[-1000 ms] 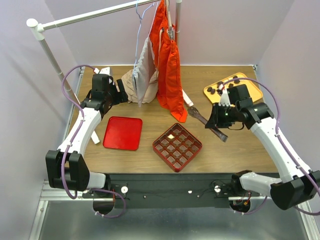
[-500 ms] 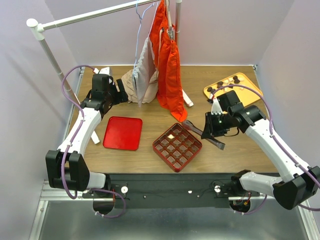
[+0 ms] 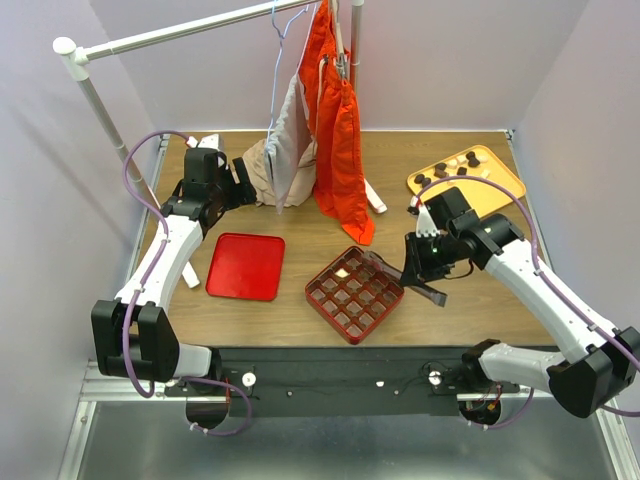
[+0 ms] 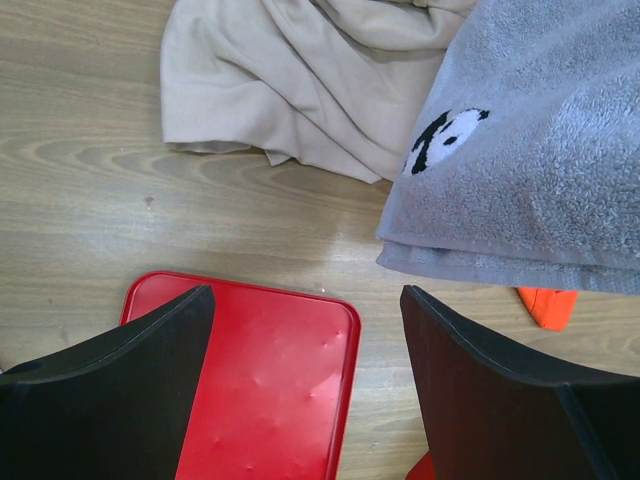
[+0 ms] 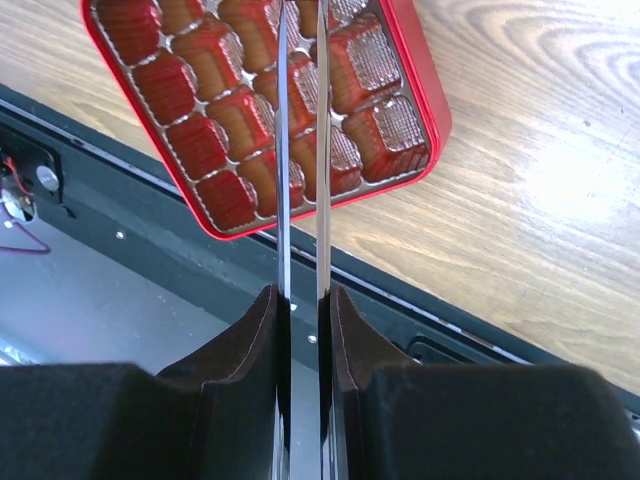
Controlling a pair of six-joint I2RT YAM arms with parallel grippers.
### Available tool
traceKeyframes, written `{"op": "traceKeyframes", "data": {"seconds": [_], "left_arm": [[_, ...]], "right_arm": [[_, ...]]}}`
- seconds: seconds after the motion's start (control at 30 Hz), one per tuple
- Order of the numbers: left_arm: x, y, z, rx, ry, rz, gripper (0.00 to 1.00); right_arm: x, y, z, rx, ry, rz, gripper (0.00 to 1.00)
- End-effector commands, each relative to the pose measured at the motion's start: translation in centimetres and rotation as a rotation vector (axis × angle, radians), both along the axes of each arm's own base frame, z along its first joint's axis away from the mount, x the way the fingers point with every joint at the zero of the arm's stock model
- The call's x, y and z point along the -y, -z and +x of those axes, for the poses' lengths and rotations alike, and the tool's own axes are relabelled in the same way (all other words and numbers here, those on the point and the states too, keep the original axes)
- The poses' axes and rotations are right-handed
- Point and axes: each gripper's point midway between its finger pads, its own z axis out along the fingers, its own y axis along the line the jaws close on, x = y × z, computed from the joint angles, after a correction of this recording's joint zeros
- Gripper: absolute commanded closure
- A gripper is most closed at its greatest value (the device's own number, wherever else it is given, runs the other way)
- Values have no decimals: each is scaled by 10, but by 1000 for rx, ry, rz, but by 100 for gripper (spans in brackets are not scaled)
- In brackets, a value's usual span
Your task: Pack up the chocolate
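Small dark and pale pieces of chocolate (image 3: 441, 171) lie on the yellow-orange tray (image 3: 500, 186) at the back right. One pale piece (image 3: 343, 272) sits in a far cell of the red gridded box (image 3: 352, 335). My right gripper (image 3: 415, 268) is shut on metal tongs (image 3: 385, 262), whose tips reach over the box's right corner. In the right wrist view the gripper (image 5: 300, 300) clamps the two tong blades (image 5: 283, 150) above the box (image 5: 432, 105); the tips run out of frame. My left gripper (image 3: 238, 180) hangs open over the red lid (image 3: 246, 266), its fingers (image 4: 120, 400) empty.
An orange garment (image 3: 340, 150) and a grey towel (image 3: 288, 140) hang from a rack (image 3: 180, 32) at the back centre. Beige cloth (image 4: 300, 80) lies crumpled under them. The table's front edge and a black rail (image 5: 150, 230) run just below the box.
My right arm has carried the tongs leftward from beside the yellow-orange tray to the gridded box's right corner. The left arm has stayed still.
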Motion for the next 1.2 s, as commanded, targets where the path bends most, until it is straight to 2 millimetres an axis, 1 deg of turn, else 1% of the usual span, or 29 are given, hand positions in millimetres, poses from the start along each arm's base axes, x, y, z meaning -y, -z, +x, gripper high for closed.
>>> {"op": "traceKeyframes", "data": {"seconds": [0.0, 0.03, 0.13, 0.17, 0.37, 0.47, 0.57, 0.67, 0.7, 0.73, 0.77, 0.83, 0.87, 0.97, 1.1, 1.13, 1.17], "left_arm": [[6, -7, 4, 24, 18, -25, 16], [6, -9, 4, 27, 18, -25, 15], [5, -8, 4, 26, 15, -23, 16], [5, -8, 4, 27, 16, -22, 16], [8, -7, 4, 23, 24, -31, 15], [7, -9, 4, 30, 24, -27, 16], [5, -9, 3, 30, 17, -24, 16], [6, -7, 3, 26, 20, -25, 16], [6, -7, 3, 24, 20, -25, 16], [6, -6, 3, 22, 20, -24, 16], [6, -7, 3, 25, 20, -25, 16], [6, -7, 4, 26, 19, -23, 16], [5, -8, 3, 27, 17, -23, 16], [5, -6, 4, 25, 19, -20, 16], [5, -6, 4, 26, 19, -15, 16], [5, -5, 3, 23, 22, -10, 15], [4, -5, 3, 25, 19, -7, 16]], "right_arm": [[7, 6, -8, -21, 7, -38, 76], [7, 6, -8, -21, 11, -39, 76], [9, 3, -8, -12, 17, -45, 71], [10, 3, -8, -11, 18, -48, 66], [8, 6, -7, -20, 15, -45, 54], [7, 6, -7, -19, 10, -45, 54], [7, 5, -7, -15, 12, -46, 51], [7, 3, -5, -4, 14, -44, 51], [7, 0, -3, 6, 18, -42, 52], [8, -3, 0, 20, 29, -46, 55], [9, -5, 2, 34, 36, -47, 64], [12, -16, 11, 83, 67, -61, 73], [14, -20, 15, 101, 78, -71, 81], [22, -33, 33, 176, 136, -117, 92], [38, -43, 57, 261, 217, -212, 92], [47, -47, 66, 301, 254, -256, 92], [51, -54, 74, 331, 277, -277, 91]]}}
